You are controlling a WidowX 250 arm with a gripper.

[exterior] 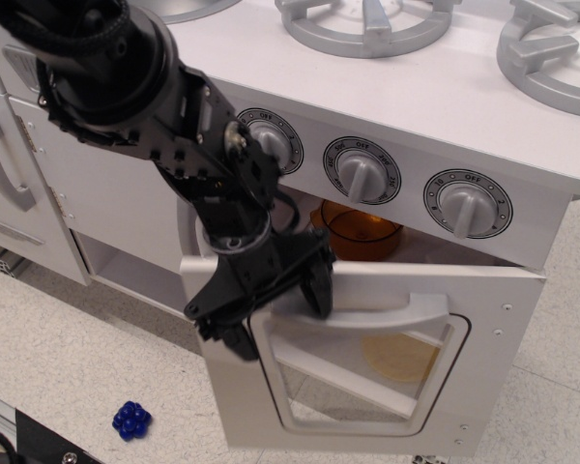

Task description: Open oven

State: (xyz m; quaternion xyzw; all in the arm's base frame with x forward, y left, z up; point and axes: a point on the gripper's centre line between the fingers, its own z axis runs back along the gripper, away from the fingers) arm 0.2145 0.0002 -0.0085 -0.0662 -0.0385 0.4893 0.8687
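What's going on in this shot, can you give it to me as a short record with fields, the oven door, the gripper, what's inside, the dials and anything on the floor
oven door: the oven door is swung partly open, hinged at the right, with a gap at the top
gripper: the gripper is at the left end of the bar handle; it is open and does not clamp the handle
inside: an amber translucent container shows through the gap
dials: three grey dials sit above the door
floor: a small blue object lies on the tiles at lower left
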